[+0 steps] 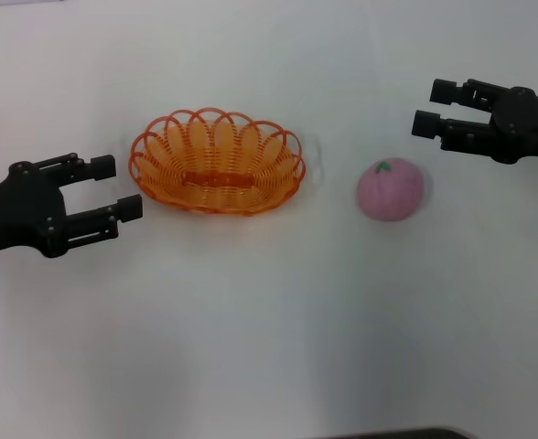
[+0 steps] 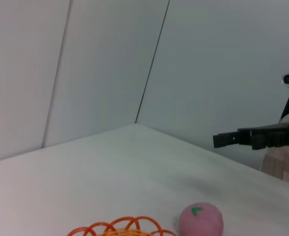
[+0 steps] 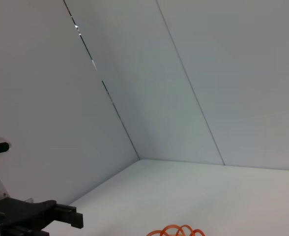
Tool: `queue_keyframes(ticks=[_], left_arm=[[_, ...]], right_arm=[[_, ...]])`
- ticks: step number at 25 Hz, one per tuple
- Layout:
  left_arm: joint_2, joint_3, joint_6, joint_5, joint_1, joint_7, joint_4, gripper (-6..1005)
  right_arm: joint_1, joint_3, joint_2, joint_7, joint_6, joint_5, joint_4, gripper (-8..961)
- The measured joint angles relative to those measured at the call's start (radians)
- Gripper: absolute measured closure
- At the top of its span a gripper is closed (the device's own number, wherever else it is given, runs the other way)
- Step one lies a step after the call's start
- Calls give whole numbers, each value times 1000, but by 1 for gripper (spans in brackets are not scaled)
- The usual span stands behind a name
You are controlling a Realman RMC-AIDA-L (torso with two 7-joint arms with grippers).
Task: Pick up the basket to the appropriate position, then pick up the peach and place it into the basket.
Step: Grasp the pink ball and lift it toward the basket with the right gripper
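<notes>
The oval orange wire basket [image 1: 217, 161] stands on the white table, left of centre. The pink peach [image 1: 391, 188] lies to its right, green leaf mark up. My left gripper [image 1: 115, 188] is open and empty, just left of the basket's rim, not touching it. My right gripper [image 1: 432, 107] is open and empty, behind and to the right of the peach. The left wrist view shows the basket's rim [image 2: 122, 227], the peach [image 2: 201, 221] and the right gripper [image 2: 223, 139] farther off. The right wrist view shows a bit of the rim [image 3: 180, 230] and the left gripper [image 3: 68, 218].
The white table [image 1: 269, 320] stretches around both objects. Pale walls meet behind it in the wrist views. A dark edge [image 1: 406, 433] shows at the table's front.
</notes>
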Motion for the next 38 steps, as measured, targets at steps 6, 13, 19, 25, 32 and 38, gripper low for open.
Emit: queue_keyframes(ticks=[6,13,19,25,32,38], left_arm=[[1,-5,7,-3,4,7,-8,288],[1,-6,15,-3,7,13,-13,289],[-2,-2,16,-3,8,21,-16,289],[-3,0,16,-1,10,22,-17,290],[-4,2,15,4,11,35,-37,288],[-3,2,14,5,10,41,-42,290]], right_arm=[[-1,-2,0,0,0,-1,0,99],[-4,-7,0,0,0,-2,0,98],[2,-19,-8,20,-11,-3,-10,99],[27,-56,-36,78,-16,-2,-43,98],[57,-77,-44,203,-54,-2,-206,99],[75,-82,-51,258,-73,-2,-281,99]])
